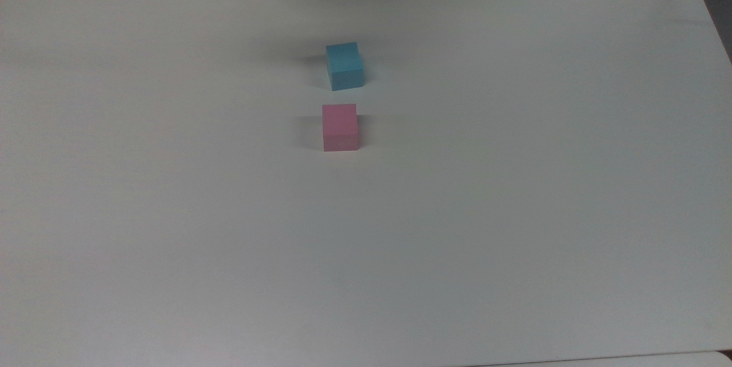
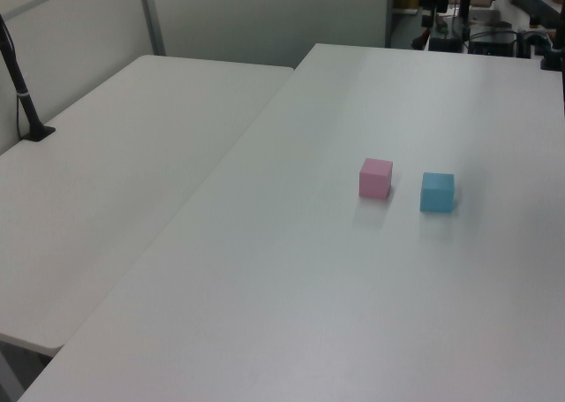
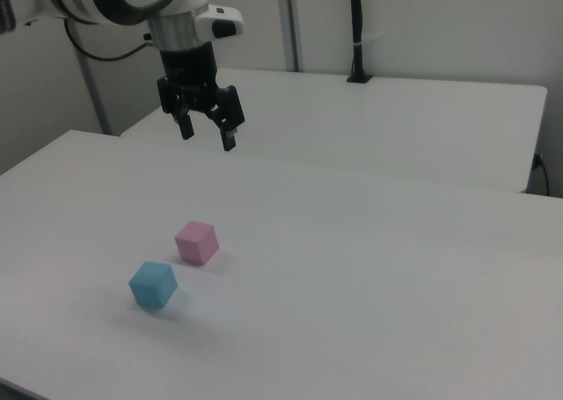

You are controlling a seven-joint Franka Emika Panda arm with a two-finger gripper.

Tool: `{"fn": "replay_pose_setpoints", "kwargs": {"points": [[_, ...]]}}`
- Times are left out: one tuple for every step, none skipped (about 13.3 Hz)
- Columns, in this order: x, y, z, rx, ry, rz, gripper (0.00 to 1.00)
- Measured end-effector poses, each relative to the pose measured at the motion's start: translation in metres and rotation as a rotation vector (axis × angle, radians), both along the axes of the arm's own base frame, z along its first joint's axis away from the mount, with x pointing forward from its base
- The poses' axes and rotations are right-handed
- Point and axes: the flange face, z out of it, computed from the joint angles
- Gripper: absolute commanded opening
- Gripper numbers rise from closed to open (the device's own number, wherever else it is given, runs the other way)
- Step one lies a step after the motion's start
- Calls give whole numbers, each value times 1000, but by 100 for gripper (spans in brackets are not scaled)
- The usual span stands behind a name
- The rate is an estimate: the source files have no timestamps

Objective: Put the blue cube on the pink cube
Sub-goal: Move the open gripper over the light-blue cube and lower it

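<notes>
Right view, second table (image 3: 422, 123), black post (image 3: 355, 31)

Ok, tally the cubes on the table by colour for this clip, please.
Blue cube: 1
Pink cube: 1
Total: 2 cubes, both resting on the table, apart from each other.

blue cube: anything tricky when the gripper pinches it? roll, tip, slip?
The blue cube probably won't roll or tip: it sits flat on the table and looks as wide as tall. Its matte, flat faces should give the open gripper decent purchase. It seems rigid; weight can't be judged.
</notes>
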Motion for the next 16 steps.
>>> {"fn": "replay_pose_setpoints", "kwargs": {"points": [[0, 0, 0, 0, 0, 0, 100], [0, 2, 0, 0, 0, 3, 100], [1, 4, 0, 0, 0, 8, 100], [2, 9, -1, 0, 2, 17, 100], [3, 13, -3, 0, 5, 26, 100], [4, 16, -4, 0, 7, 31, 100], [4, 19, -5, -1, 10, 36, 100], [5, 23, -10, -19, 23, 48, 100], [6, 27, -15, -42, 36, 60, 100], [6, 33, -25, -70, 60, 78, 100], [6, 36, -33, -79, 78, 89, 100], [6, 37, -46, -82, 106, 117, 100], [5, 37, -54, -80, 125, 147, 100], [2, 37, -69, -73, 158, 185, 100], [0, 38, -84, -68, 190, 203, 100], [-3, 44, -98, -63, 220, 222, 100]]}}
